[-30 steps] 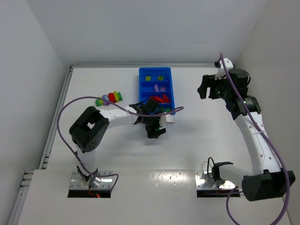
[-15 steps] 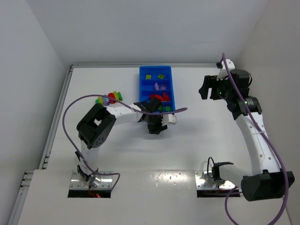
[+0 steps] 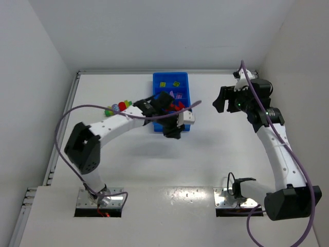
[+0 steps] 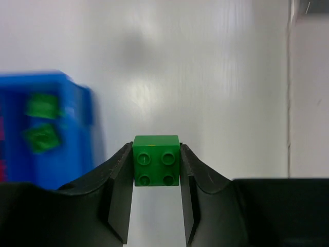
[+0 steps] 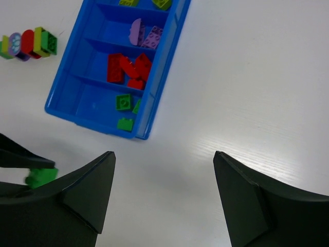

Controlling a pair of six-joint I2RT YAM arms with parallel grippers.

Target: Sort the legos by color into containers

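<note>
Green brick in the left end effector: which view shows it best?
Left wrist: the green brick, centred, studs visible, clamped in the left end effector. Right wrist shows a blurred green bit; top external hides it.

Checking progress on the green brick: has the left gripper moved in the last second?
Yes. Seen from above, the left gripper, shut on a green brick, has shifted away from the arm bases, toward the blue tray's near end.

The left gripper [image 4: 156, 206] clamps a green lego [image 4: 156, 160] above the table [image 4: 205, 77], blue tray [image 4: 46, 134] just beyond it
</note>
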